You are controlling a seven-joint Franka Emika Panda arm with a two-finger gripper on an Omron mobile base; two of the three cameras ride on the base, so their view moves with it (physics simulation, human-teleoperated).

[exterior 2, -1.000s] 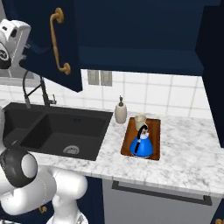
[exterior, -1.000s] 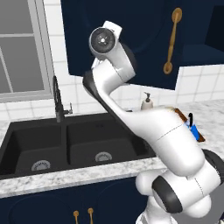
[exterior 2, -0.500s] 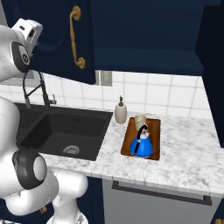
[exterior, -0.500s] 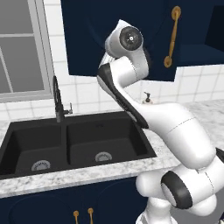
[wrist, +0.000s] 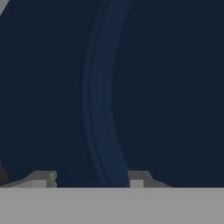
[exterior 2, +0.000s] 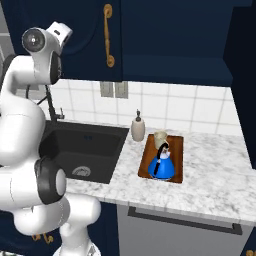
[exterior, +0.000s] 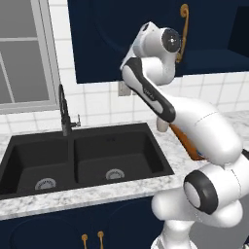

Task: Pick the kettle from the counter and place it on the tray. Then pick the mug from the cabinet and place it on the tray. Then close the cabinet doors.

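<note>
Cabinet door (exterior: pixel 107 44), left base view: tall navy panel, long axis upright, its curved brass handle (exterior: pixel 184 31) at the right edge. Lies flat or almost flat to the wall cabinet. Just in front of it the top of the white arm (exterior: pixel 146 92), the wrist turned toward the panel and left of the handle. Cannot tell from here whether touching. To the right of the handle a darker recess — likely the cabinet interior, so one side seems not yet shut.

Right base view: same door (exterior 2: pixel 85 40) with the handle (exterior 2: pixel 107 35), the arm's upper end beside its left part. Well apart and below, on the speckled counter (exterior 2: pixel 215 170): the blue kettle (exterior 2: pixel 162 162) and the cream mug (exterior 2: pixel 160 137), both standing on the wooden tray (exterior 2: pixel 178 150), a soap bottle (exterior 2: pixel 138 127) just beside the tray. Judged from this, only the doors left to do.

Hand view: straight ahead and very near, the navy door face with its arched raised moulding (wrist: pixel 98 96) running from bottom to top of the view. Gripper (wrist: pixel 89 181) released — fingertips (wrist: pixel 41 179) spread apart, nothing between them. Door directly ahead of the fingers, so probably a push or a retreat along this line, not a grasp.
</note>
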